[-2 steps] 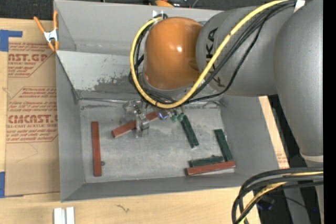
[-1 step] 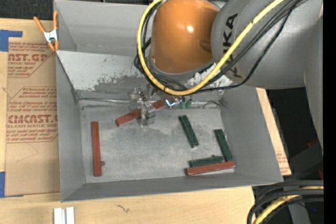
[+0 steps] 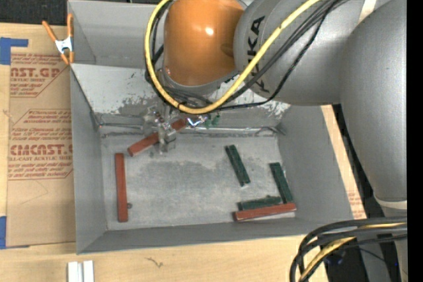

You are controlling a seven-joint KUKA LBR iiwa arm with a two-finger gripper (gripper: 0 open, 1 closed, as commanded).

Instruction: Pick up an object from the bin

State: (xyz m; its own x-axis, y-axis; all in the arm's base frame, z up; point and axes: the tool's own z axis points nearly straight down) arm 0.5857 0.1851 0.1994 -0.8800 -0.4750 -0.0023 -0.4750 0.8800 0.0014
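Note:
My gripper (image 3: 162, 133) reaches down below the orange cover into the back left part of the bin. A short red stick (image 3: 141, 146) lies slanted between its fingers, its left end low near the floor and its right end up by the fingers. The fingers are shut on this stick. A longer red stick (image 3: 121, 187) lies lengthwise along the bin's left wall, apart from the gripper.
A dark green stick (image 3: 237, 164) lies right of the middle, another green stick (image 3: 280, 183) farther right. At the front right a red stick (image 3: 266, 212) lies beside a green one (image 3: 258, 203). The arm covers the bin's back right.

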